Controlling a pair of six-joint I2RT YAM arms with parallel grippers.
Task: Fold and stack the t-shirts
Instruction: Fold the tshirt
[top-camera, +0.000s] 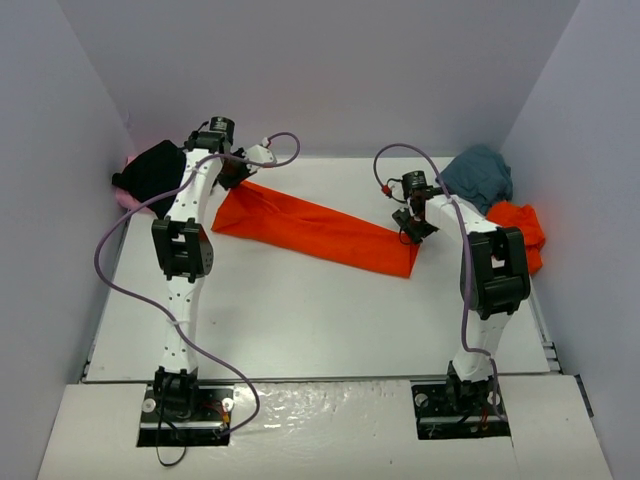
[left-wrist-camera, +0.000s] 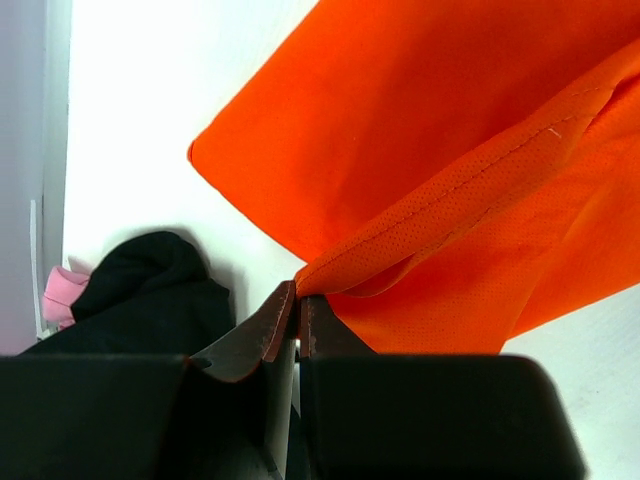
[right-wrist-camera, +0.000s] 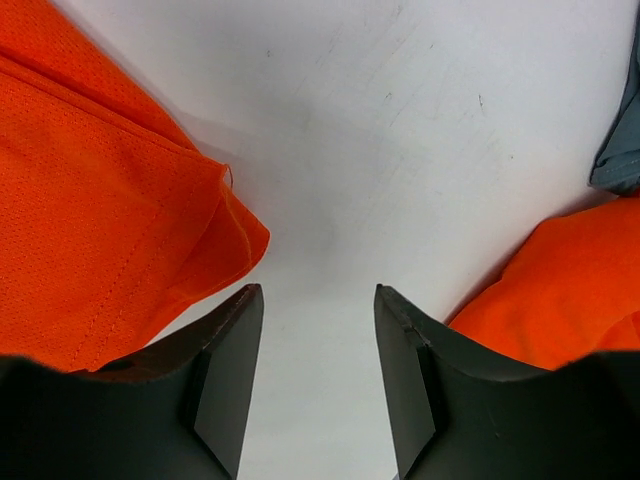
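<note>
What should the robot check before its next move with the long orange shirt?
1. Left gripper pinches the long orange t-shirt by its hem: ok.
2. Right gripper is open, with only bare table between its jaws: ok.
3. Long orange t-shirt is folded small: not ok, it is a long strip.
4. Other orange t-shirt and teal-grey t-shirt are apart from the strip: ok.
5. Neat stack started: not ok, the black t-shirt and pink t-shirt lie heaped at the left.
</note>
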